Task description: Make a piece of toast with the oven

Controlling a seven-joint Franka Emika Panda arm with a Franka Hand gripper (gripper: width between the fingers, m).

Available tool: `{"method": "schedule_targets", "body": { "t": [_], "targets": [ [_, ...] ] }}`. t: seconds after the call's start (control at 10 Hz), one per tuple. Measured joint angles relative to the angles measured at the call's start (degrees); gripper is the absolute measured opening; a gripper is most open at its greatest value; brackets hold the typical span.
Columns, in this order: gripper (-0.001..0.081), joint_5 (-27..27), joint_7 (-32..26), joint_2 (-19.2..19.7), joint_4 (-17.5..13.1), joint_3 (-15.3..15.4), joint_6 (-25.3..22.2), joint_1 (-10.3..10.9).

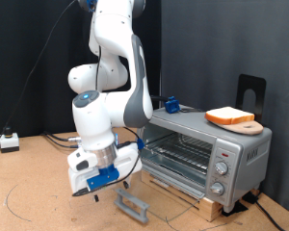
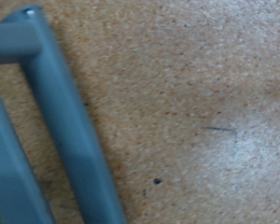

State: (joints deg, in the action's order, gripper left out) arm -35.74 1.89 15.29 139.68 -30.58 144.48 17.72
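The silver-grey oven (image 1: 231,154) stands at the exterior view's right. Its door is folded down, with the bar handle (image 1: 133,204) low near the table, and the wire rack (image 1: 178,149) shows inside. The piece of toast (image 1: 227,115) lies on a round light-wood board (image 1: 249,126) on top of the oven. My gripper (image 1: 98,185) hangs low over the table, just to the exterior view's left of the door handle, with nothing seen between its fingers. The wrist view shows grey bars of the door handle (image 2: 65,121) close up over the brown table; the fingers are not in it.
A white box with cables (image 1: 8,142) sits at the exterior view's far left. A blue object (image 1: 170,104) is on top of the oven at its back left, and a black stand (image 1: 250,94) is behind the oven. The oven rests on a wooden base (image 1: 210,204). A thin cable loops on the table (image 1: 19,197).
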Motion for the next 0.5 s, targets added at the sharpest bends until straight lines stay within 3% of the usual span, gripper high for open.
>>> {"method": "schedule_targets", "body": {
  "t": [0.3, 0.5],
  "targets": [
    [0.081, -0.29, -1.12, 4.38, -1.54, -0.46, 0.53, -2.02],
    [0.081, -0.63, -2.27, 4.99, -2.15, -0.02, 0.41, -2.98]
  ]
}}
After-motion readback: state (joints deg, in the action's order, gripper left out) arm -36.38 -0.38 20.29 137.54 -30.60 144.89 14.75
